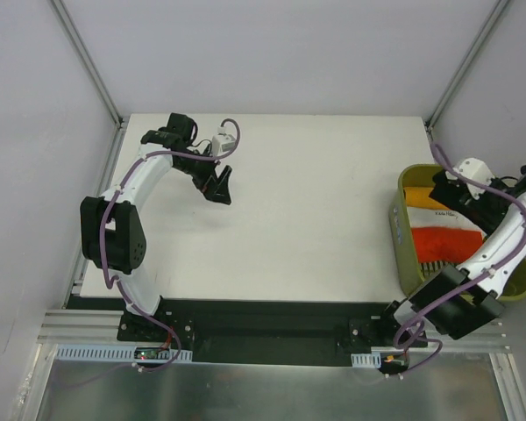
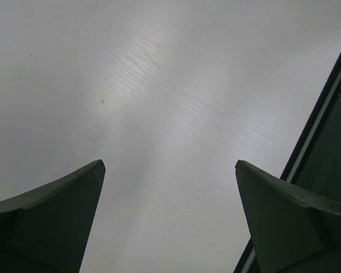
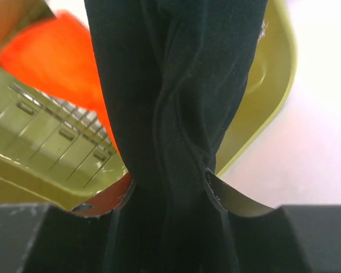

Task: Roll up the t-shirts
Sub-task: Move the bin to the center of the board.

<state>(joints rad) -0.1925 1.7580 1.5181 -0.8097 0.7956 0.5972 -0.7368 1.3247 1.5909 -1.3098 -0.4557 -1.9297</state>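
At the table's [image 1: 316, 210] right edge stands an olive-yellow bin [image 1: 406, 254] with a red-orange t-shirt bundle [image 1: 443, 241] lying inside and a white one just behind it, then a paler orange one. The right pincer [image 3: 167, 187] reaches into this bin, its fingers clamped on a hanging fold of the black t-shirt [image 3: 176, 85], with the red-orange cloth beside it. Farther back on the left, the left pincer [image 1: 217, 186] hovers over bare table, its fingers [image 2: 57, 216] spread wide apart and holding nothing.
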